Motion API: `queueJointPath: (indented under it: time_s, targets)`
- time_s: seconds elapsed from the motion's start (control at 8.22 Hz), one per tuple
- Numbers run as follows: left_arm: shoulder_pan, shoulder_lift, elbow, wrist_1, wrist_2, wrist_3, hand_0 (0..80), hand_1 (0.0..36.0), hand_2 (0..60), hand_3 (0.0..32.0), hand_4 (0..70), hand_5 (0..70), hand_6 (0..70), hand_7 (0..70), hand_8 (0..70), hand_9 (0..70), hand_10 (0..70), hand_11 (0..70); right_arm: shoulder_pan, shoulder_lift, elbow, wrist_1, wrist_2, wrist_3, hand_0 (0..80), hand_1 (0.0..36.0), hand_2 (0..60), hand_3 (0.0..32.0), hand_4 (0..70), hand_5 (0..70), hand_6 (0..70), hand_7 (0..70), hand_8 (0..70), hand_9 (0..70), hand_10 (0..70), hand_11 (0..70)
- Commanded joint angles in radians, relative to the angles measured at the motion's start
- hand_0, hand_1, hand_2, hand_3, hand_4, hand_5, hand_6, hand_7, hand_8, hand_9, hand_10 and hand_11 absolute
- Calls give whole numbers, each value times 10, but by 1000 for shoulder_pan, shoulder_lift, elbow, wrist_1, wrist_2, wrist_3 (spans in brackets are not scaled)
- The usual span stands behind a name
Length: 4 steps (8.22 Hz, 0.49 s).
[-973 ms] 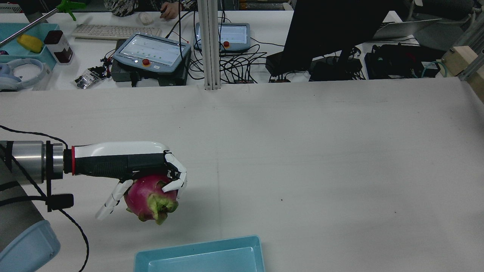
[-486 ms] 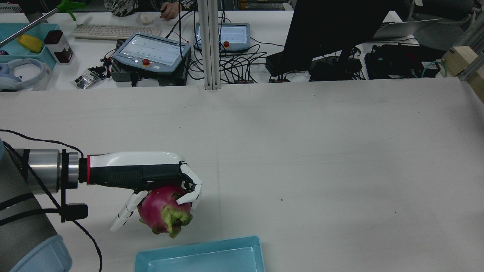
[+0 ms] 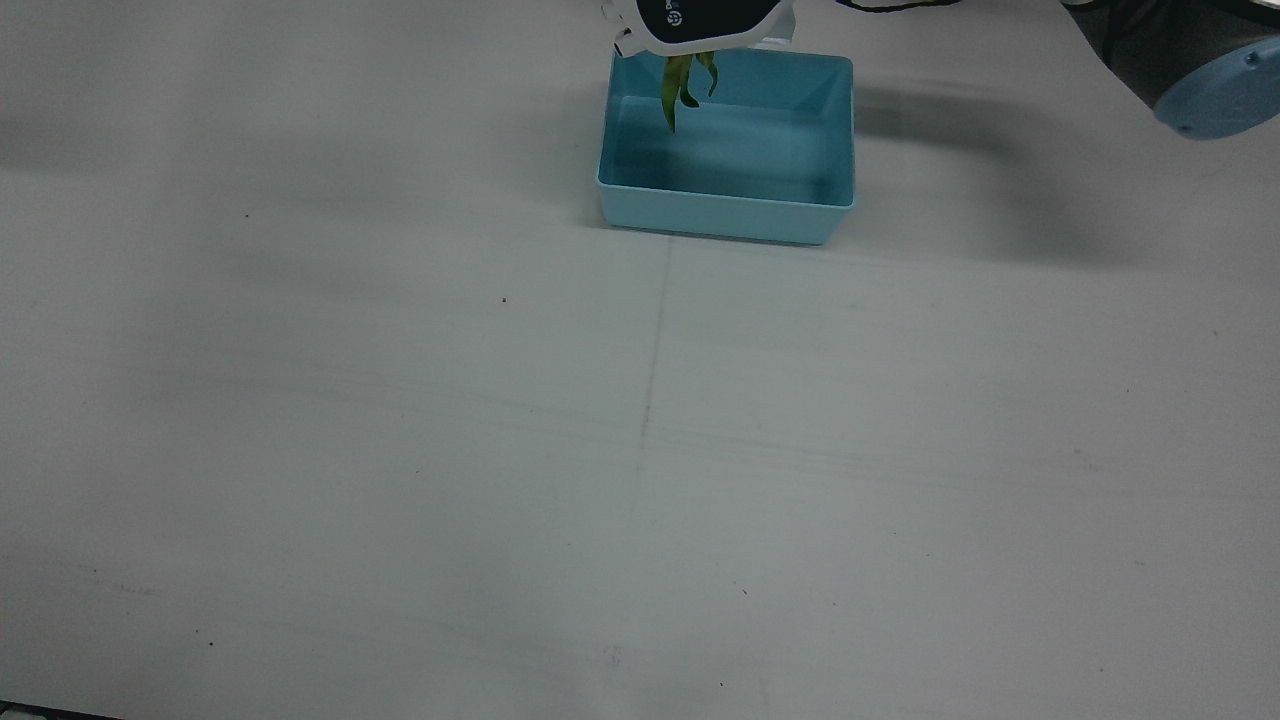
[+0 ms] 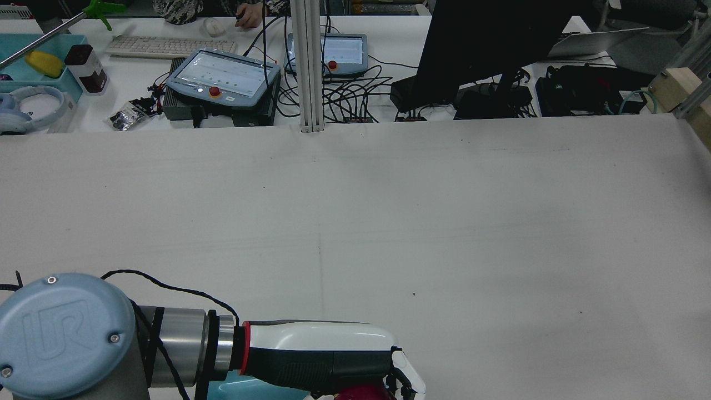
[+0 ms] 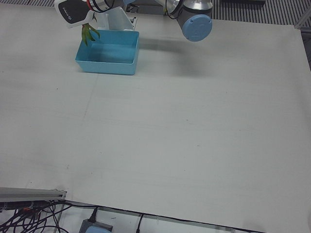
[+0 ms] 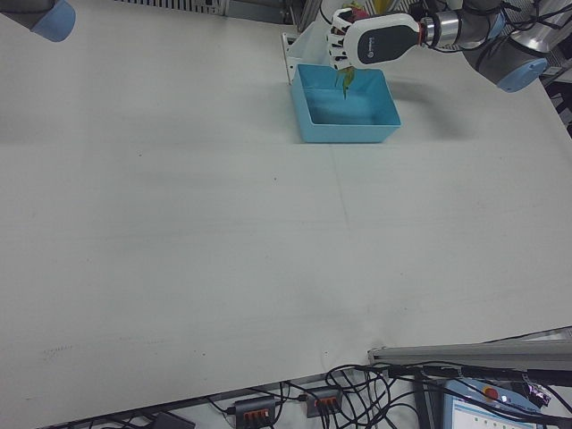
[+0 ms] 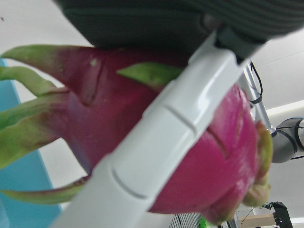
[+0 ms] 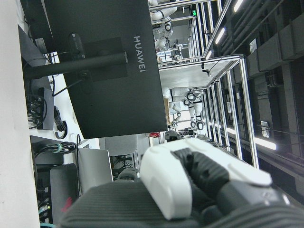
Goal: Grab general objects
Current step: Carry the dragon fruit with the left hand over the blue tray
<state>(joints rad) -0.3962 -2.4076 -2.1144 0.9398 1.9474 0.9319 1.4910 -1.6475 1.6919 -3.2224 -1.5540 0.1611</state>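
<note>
The left hand (image 6: 371,42) has its fingers (image 7: 156,142) clamped on the dragon fruit (image 7: 142,137), above the blue tray (image 3: 727,213); the right hand's (image 8: 190,190) fingers cannot be judged.

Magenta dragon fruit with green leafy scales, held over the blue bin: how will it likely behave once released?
The magenta dragon fruit looks rounded and smooth, so it may roll inside the light-blue plastic bin. Its scales dangle limply below the left hand, probably floppy. It seems fairly heavy.

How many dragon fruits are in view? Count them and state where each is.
1. The dragon fruit is held in the left hand, above the blue bin. No others are visible.
</note>
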Motion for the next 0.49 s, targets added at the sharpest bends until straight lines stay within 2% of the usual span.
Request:
queueJointPath:
  time_s: [0.0,0.24,0.36]
  targets:
    - [14,8,-1,7,-1,5,800,286,0,180,45,700,49,124,0,11,23,71,0,0,-1,0,0,0,0,0,0,0,0,0,0,0,0,0,0,0]
    - [10,39,-12,14,-4,8,800,275,0,166,0,700,22,104,0,6,0,36,0,0,-1,1,0,0,0,0,0,0,0,0,0,0,0,0,0,0]
    - [-1,68,-34,19,-2,8,800,269,0,190,0,700,16,123,0,10,13,56,0,0,-1,1,0,0,0,0,0,0,0,0,0,0,0,0,0,0]
